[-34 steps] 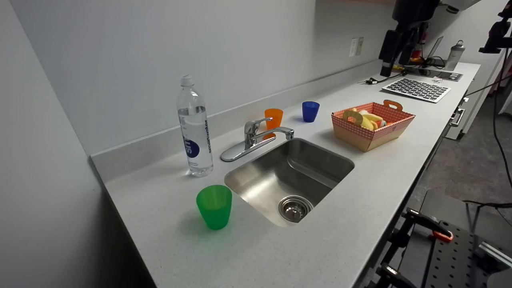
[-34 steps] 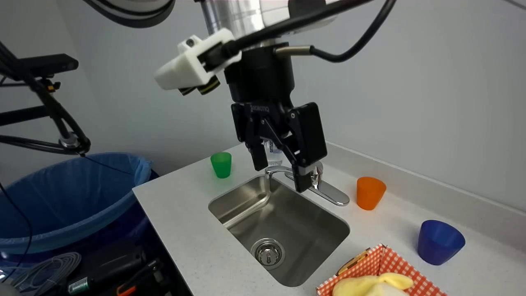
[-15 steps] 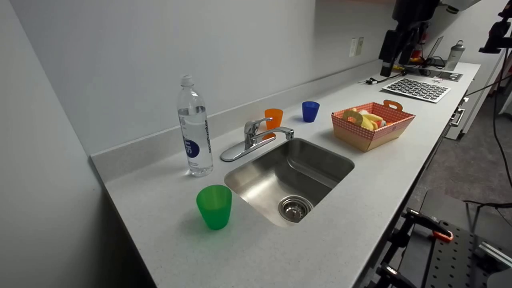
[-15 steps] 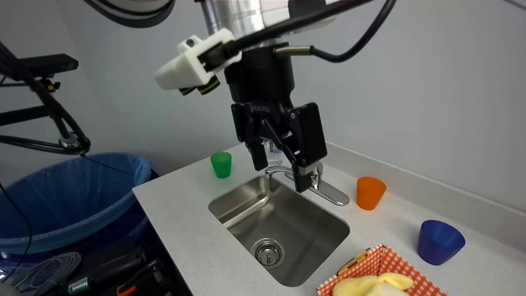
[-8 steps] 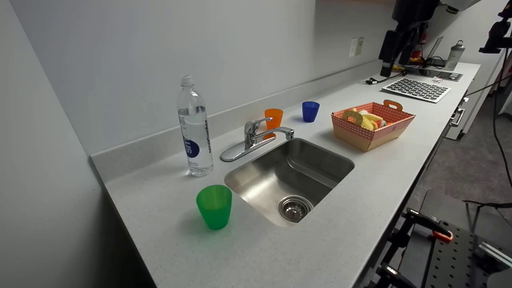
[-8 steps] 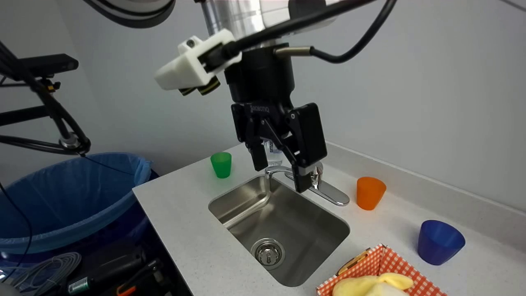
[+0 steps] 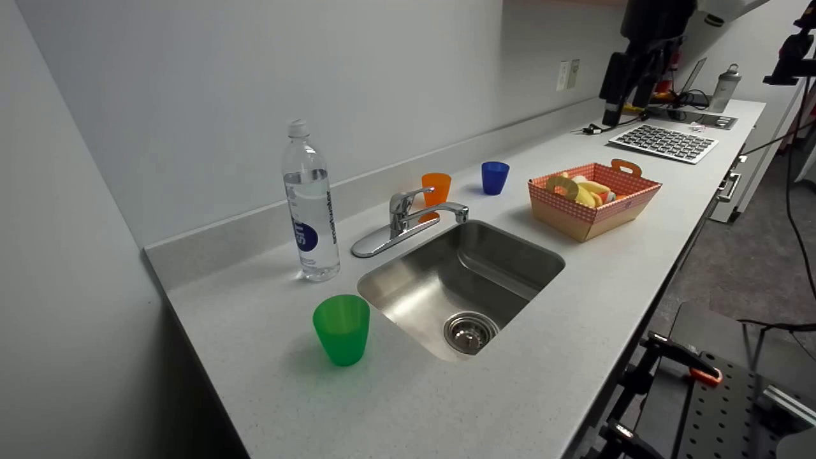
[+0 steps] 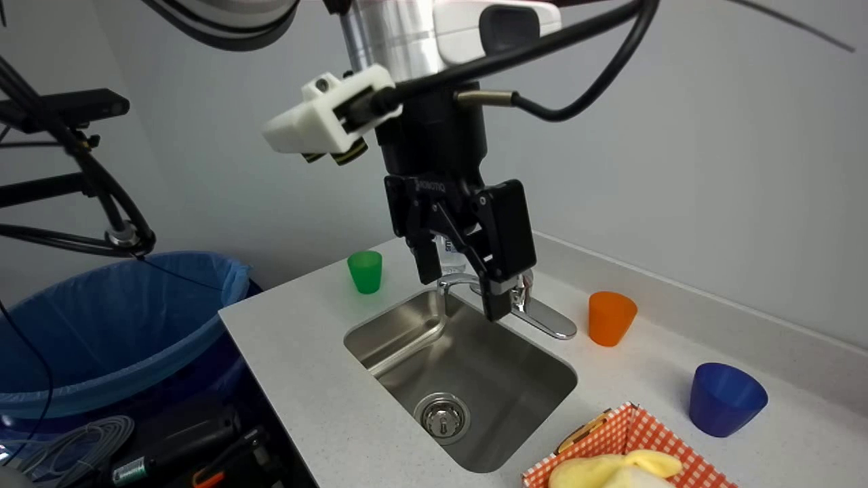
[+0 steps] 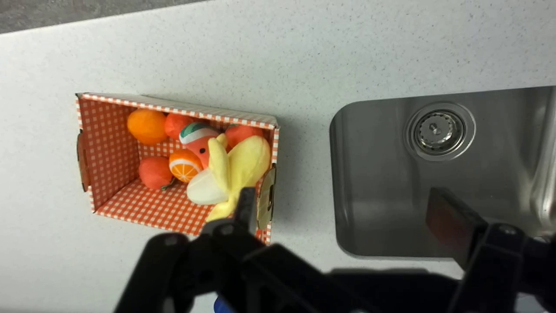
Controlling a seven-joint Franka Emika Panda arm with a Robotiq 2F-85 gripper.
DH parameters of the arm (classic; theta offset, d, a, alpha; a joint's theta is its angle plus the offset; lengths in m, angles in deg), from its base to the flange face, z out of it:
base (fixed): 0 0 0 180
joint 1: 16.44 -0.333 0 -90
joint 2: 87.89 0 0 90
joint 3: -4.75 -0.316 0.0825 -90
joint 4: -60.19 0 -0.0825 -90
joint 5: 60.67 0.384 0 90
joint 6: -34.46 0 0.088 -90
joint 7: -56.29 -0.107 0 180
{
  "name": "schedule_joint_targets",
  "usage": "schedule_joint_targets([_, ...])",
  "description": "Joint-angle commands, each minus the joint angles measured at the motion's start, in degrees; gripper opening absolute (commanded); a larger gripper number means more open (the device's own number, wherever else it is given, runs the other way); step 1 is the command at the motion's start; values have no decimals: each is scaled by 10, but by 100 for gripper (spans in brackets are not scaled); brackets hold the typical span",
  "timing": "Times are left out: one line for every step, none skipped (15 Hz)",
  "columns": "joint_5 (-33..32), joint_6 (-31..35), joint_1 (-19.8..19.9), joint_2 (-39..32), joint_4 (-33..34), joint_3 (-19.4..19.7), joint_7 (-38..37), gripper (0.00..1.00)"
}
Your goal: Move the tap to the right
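The tap is a chrome faucet with a lever on top. In an exterior view the tap (image 7: pixel 399 218) stands behind the sink, with its spout pointing over the sink's edge. In another exterior view the tap (image 8: pixel 546 320) is partly hidden behind a finger of my gripper (image 8: pixel 463 286). The gripper also shows high at the upper right (image 7: pixel 627 107), well away from the tap. In the wrist view my gripper (image 9: pixel 345 211) has its fingers wide apart with nothing between them. It hangs above the counter, over the gap between basket and sink. The tap is mostly hidden there.
A sink (image 7: pixel 548 268) is set in the counter. A clear water bottle (image 7: pixel 312 217) and a green cup (image 7: pixel 342 331) stand near the tap. An orange cup (image 8: pixel 610 318), a blue cup (image 8: pixel 727 400) and a checkered basket (image 9: pixel 115 152) of toy fruit stand along the counter.
My gripper has just shifted a little, slightly downward in both exterior views and slightly left in one. It was still before that. The tap, cups, bottle and basket have not moved.
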Motion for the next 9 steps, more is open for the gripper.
schedule_joint_targets([18,0,-10,-17,14,-1,-16,100])
schedule_joint_targets([21,2,-12,-21,16,-3,-19,100])
schedule_joint_targets([26,3,-15,-26,19,-4,-21,100])
schedule_joint_targets([31,4,-17,-31,22,-5,-22,100])
schedule_joint_targets([38,5,-21,-37,26,-7,-24,100])
schedule_joint_targets([45,7,-24,-43,29,-8,-25,100])
schedule_joint_targets([51,9,-28,-50,33,-10,-26,100])
schedule_joint_targets([57,11,-32,-57,38,-11,-26,100])
schedule_joint_targets([65,12,-36,-64,43,-13,-24,100])
